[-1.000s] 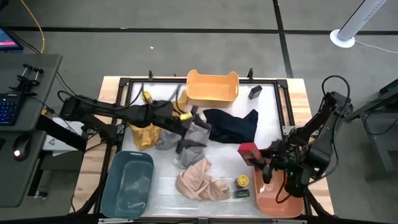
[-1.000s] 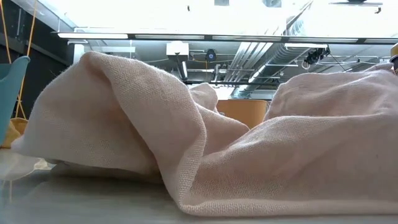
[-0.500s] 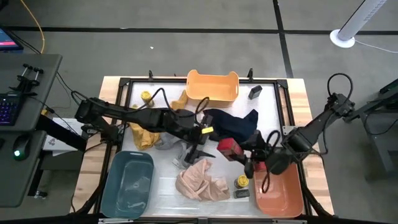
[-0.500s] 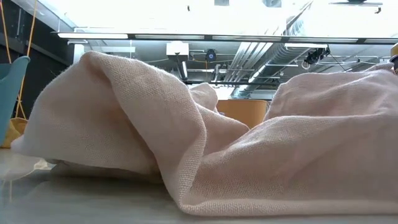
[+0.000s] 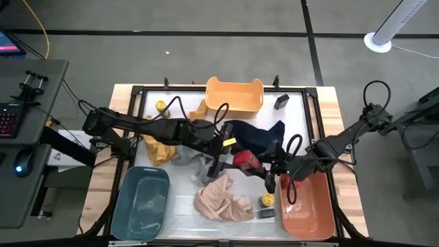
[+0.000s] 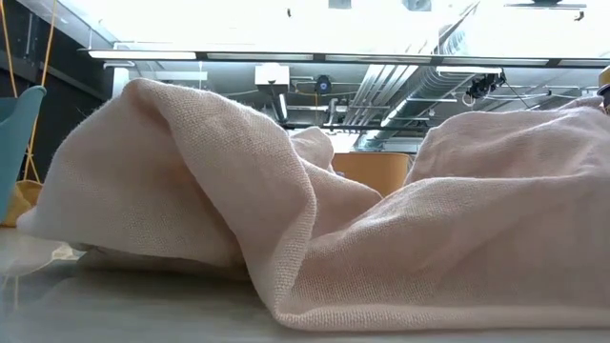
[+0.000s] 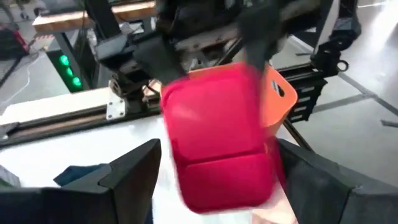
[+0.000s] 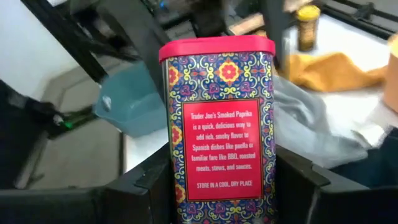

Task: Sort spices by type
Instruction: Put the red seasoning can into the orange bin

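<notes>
Over table, right tool grips red tin.

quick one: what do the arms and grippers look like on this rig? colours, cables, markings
Both arms are dark, slim and jointed, with black cables looping off them. The left gripper carries a small yellow tag near the wrist; its fingers are black, flat and angular. The right gripper has matching dark fingers. No other markings are legible.

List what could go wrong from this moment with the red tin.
1. Handover slip: the right gripper holds the red tin mid-air while the left gripper, jaws open, faces it; releasing early could drop it onto the cloths.
2. The arms are close together over the table's middle and could collide.
</notes>
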### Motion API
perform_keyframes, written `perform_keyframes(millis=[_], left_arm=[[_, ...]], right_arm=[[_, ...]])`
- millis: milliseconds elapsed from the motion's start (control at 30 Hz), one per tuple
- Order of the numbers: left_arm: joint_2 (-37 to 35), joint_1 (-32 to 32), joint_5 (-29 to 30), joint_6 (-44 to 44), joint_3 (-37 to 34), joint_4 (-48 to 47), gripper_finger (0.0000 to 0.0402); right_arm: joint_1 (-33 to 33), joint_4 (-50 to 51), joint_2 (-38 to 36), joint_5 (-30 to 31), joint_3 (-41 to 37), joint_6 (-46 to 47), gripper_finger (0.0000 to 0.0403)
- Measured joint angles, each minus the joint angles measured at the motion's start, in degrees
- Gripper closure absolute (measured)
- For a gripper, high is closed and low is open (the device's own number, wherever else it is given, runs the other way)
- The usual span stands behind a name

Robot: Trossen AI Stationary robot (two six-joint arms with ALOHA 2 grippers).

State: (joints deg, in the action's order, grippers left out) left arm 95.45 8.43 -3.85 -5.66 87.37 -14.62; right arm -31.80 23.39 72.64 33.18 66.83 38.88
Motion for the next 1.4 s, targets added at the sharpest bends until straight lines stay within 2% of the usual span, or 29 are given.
perform_keyframes(millis=[167,400,500,633,733,900,1067,1200,1400], left_arm=[[2.1,-0.6,-1.7,3.5,0.0,3.1,0.0105],[2.6,-0.7,-1.9,3.9,-0.2,6.9,0.0113],[2.3,-0.7,-1.2,3.8,-0.1,6.7,0.0139],[2.2,-0.7,-1.0,3.7,-0.1,4.2,0.0208],[2.2,-1.0,-0.5,3.5,0.0,3.8,0.0216],[1.8,-2.2,-0.1,3.5,0.1,2.5,0.0216],[1.4,-4.1,5.3,3.3,1.9,-6.1,0.0216],[1.4,-4.9,6.4,3.5,5.2,-13.1,0.0216],[6.5,-2.5,3.1,3.9,11.3,-10.7,0.0216]], right_arm=[[0.1,-2.4,0.0,-0.2,-0.1,-6.2,0.0209],[0.2,-0.4,-0.2,-2.3,0.0,-7.0,0.0208],[0.2,-0.8,-0.2,-2.2,0.0,-7.2,0.0204],[0.2,-0.2,-0.3,-2.4,0.0,-8.0,0.0191],[0.2,1.7,-1.7,-3.4,0.2,-8.3,0.018],[0.0,12.7,-4.6,-5.4,4.5,-3.7,0.0166],[-0.3,29.5,-7.1,-11.1,11.1,6.5,0.0166],[-3.0,41.5,-7.6,-11.1,14.4,15.3,0.0172],[-7.8,54.4,-7.4,-8.6,14.8,26.0,0.0194]])
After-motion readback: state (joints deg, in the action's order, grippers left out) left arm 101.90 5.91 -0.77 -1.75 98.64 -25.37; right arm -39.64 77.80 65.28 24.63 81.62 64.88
